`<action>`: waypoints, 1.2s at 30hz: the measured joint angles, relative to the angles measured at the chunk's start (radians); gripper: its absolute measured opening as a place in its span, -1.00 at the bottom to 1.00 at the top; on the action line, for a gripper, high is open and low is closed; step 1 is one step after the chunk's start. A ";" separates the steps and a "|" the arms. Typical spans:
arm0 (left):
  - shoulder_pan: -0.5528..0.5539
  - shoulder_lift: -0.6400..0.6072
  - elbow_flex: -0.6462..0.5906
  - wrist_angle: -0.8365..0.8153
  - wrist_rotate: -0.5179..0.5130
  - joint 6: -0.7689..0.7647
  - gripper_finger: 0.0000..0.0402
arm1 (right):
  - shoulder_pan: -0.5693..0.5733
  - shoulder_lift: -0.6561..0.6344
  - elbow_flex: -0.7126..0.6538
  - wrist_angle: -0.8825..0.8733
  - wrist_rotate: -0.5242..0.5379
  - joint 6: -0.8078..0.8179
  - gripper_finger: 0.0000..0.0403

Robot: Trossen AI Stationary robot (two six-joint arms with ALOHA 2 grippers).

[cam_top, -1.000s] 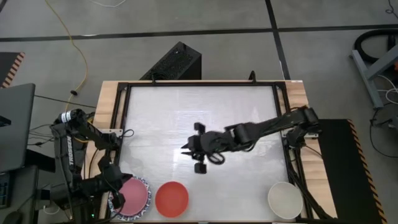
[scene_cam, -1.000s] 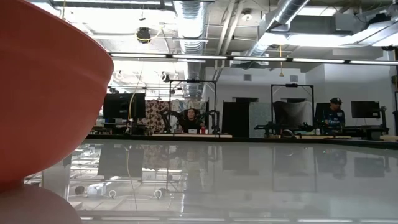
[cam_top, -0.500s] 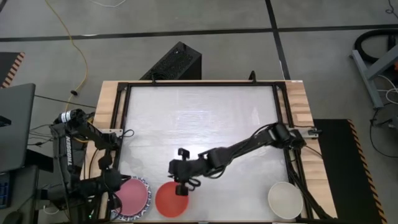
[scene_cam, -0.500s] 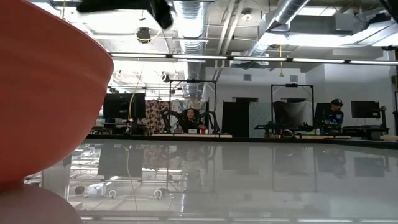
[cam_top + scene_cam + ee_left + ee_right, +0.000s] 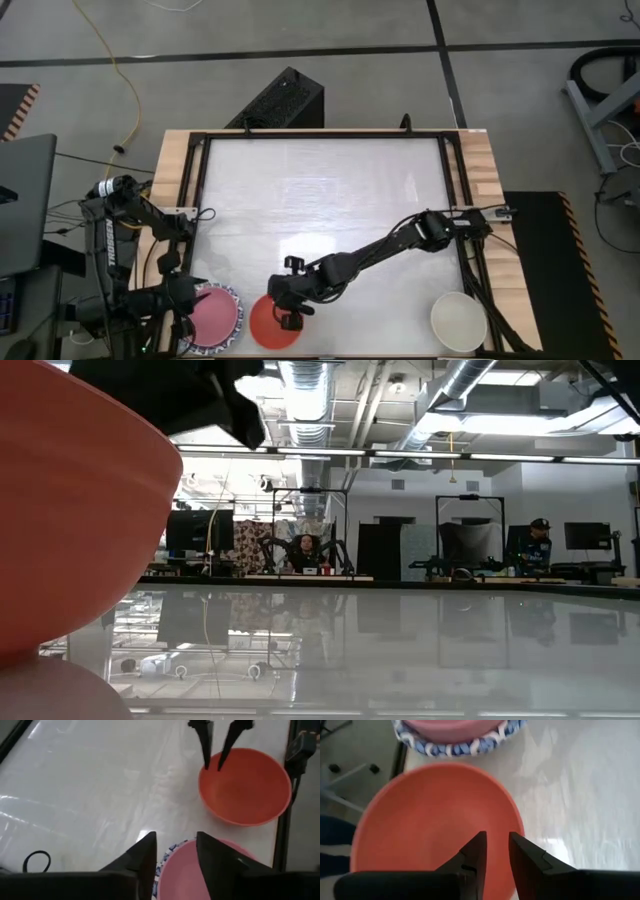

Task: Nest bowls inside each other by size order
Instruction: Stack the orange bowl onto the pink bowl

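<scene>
A small pink bowl [image 5: 215,316] sits inside a blue-and-white rimmed bowl [image 5: 166,858] at the table's near left. My left gripper [image 5: 175,852] is open, with a narrow gap, high above the pink bowl's left side. A red bowl [image 5: 272,325] rests on its base just right of that stack. My right gripper [image 5: 213,769] is open with a narrow gap, pointing down over the red bowl's far rim [image 5: 517,827]. Whether its tips touch the rim I cannot tell. A cream-white bowl [image 5: 458,320] stands at the near right.
A dark frame rail [image 5: 320,135] runs round the white table top. The middle and far parts of the table hold no bowls. In the low view the red bowl [image 5: 70,510] fills the left, with my right gripper [image 5: 170,400] dark above it.
My right gripper has swung from the table's middle toward the near left and come down over the red bowl's far rim. My left gripper has hardly moved above the pink bowl. The bowls have stayed in place.
</scene>
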 joint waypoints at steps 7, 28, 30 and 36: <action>0.002 0.000 0.000 0.002 -0.002 -0.034 -0.21 | -0.004 0.001 0.001 -0.010 0.027 0.004 -0.48; 0.012 -0.049 0.078 -0.003 -0.083 0.050 -0.19 | -0.047 0.005 0.001 0.021 -0.032 -0.014 0.16; 0.016 -0.100 0.109 -0.007 -0.125 0.091 -0.22 | -0.047 0.009 0.001 0.017 -0.049 -0.020 0.15; 0.035 -0.267 0.098 -0.011 -0.127 0.154 -0.33 | -0.049 0.031 -0.005 0.004 -0.055 -0.019 0.11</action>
